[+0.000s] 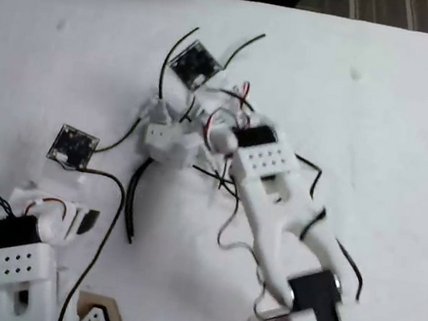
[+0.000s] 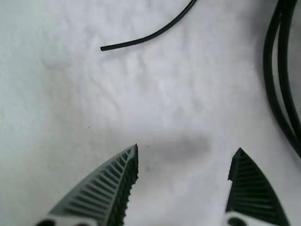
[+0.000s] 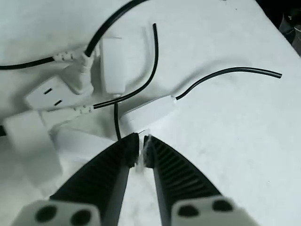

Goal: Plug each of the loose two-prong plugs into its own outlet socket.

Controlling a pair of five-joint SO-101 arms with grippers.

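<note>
**Right jaws** (image 3: 141, 139): drawn in to a narrow slit, pinching the near end of the white two-prong plug (image 3: 149, 111). A sliver of white shows between the ribbed black pads; whether that is prong or casing cannot be told.

**White two-prong plug:** flat on the white worktop (image 2: 56, 94), touching the jaw tips. Its long axis slants across in front of the jaws, up to the right, and its thin black cord (image 3: 225, 71) trails off the far end.

**White outlet block with two slots** (image 3: 48, 93): lies off to one side of the held plug, near but apart from it, with a black cable between them. Its slotted face is turned up and unoccupied. Judgement: the plug needs turning before its prongs can meet those slots, since its axis does not point that way.

**Second white plug** (image 3: 81, 74): already seated against a neighbouring white block (image 3: 112, 65).

**Left jaws** (image 2: 187, 149): spread wide and empty above bare worktop, well apart from the outlet cluster. The right arm is the nearer.
</note>
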